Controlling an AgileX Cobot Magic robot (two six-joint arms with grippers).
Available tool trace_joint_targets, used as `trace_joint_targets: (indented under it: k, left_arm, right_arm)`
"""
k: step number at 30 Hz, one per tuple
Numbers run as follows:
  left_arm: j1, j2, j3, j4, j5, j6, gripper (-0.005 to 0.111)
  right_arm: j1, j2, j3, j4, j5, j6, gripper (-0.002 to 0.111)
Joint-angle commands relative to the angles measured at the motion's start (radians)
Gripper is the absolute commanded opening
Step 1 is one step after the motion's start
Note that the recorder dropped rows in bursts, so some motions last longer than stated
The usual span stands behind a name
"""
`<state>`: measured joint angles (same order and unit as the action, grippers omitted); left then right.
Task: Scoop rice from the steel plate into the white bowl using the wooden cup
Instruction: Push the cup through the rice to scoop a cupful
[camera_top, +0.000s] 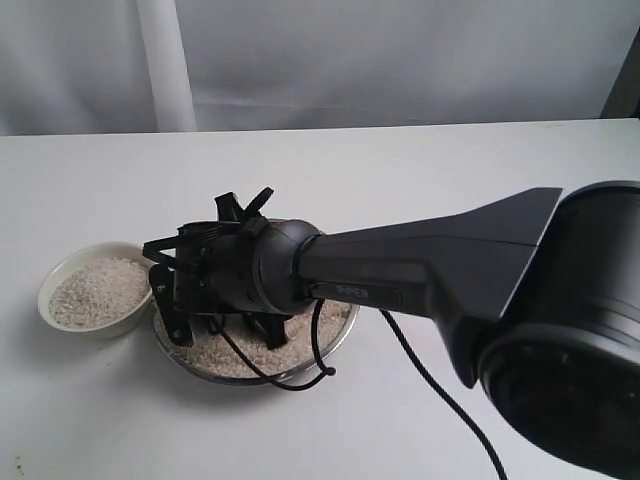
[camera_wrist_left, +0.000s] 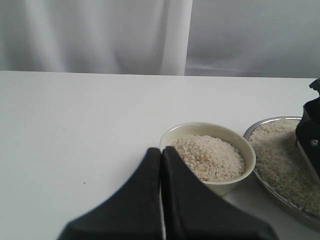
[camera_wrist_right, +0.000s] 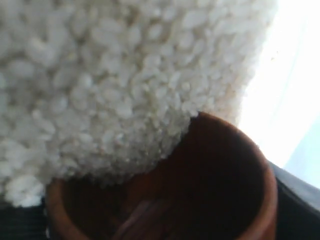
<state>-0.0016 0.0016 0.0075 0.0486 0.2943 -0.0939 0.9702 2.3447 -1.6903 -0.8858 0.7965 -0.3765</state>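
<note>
Spanning the whole scene, the white table (camera_top: 450, 160) carries everything, and the black right arm (camera_top: 430, 265) comes in from the right of the exterior view and slopes down toward the vessels. Under its wrist lies the steel plate (camera_top: 343, 325), flat on the table, with much of it hidden by the arm. Just beside the plate, on the left in the exterior view, stands the white bowl (camera_top: 52, 308), upright and filled nearly to its rim; whether the two rims touch I cannot tell. The right gripper (camera_top: 225, 335) is down in the plate, its fingers spread around the wooden cup (camera_wrist_right: 225, 170), which the exterior view hides. The right wrist view shows the cup tipped with its dark mouth pressed against a heap of rice (camera_wrist_right: 100, 75), grains lying on its rim. More rice covers the plate and fills the bowl. The left gripper (camera_wrist_left: 161, 152) is raised well above the table with its jaws pressed together, gripping nothing.
</note>
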Motion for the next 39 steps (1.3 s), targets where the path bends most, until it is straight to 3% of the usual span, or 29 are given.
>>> trace_joint_targets:
  k: [1, 18, 29, 39]
  left_arm:
    - [-0.003, -0.002, -0.008, -0.005, -0.010, -0.002, 0.000]
    - [-0.003, -0.002, -0.008, -0.005, -0.010, -0.002, 0.000]
    - [-0.003, -0.002, -0.008, -0.005, -0.010, -0.002, 0.000]
    - [-0.003, -0.002, -0.008, -0.005, -0.010, -0.002, 0.000]
  right_arm:
    - [0.007, -0.009, 0.001, 0.098, -0.054, 0.002, 0.000]
    - [0.005, -0.016, 0.001, 0.229, -0.077, 0.048, 0.000]
    - [-0.043, -0.057, 0.001, 0.464, -0.112, 0.044, 0.000]
    - [-0.066, -0.057, 0.001, 0.535, -0.123, 0.044, 0.000]
